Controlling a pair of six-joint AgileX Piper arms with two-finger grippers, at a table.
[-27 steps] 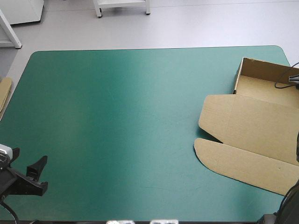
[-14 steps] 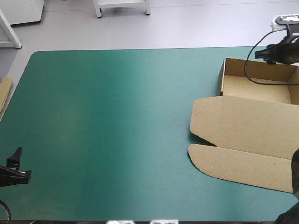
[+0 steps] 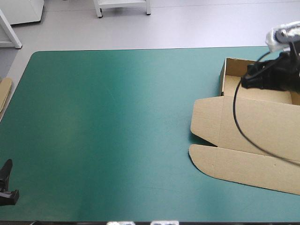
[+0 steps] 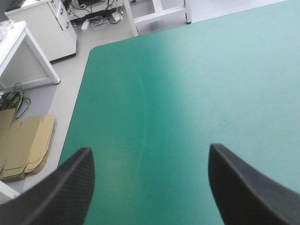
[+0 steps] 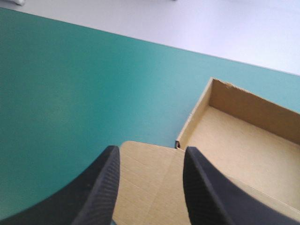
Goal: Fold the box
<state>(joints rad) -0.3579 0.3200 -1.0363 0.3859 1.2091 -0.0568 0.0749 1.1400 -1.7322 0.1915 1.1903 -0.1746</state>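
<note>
The table (image 3: 117, 131) has a teal-green cover that lies smooth and flat, with rounded corners at about 11 o'clock and 1 o'clock in the high view. On the cover a faint pale line (image 4: 140, 136) runs in a soft curve, roughly along the left edge and not far from it. Beyond the table's left edge, at about 9 o'clock, there is a stack of spare brown board (image 3: 3, 96). In the left wrist view it shows as several flat cut sheets with rounded flaps, lying on the grey floor (image 4: 65, 84) apart from the table.
</note>
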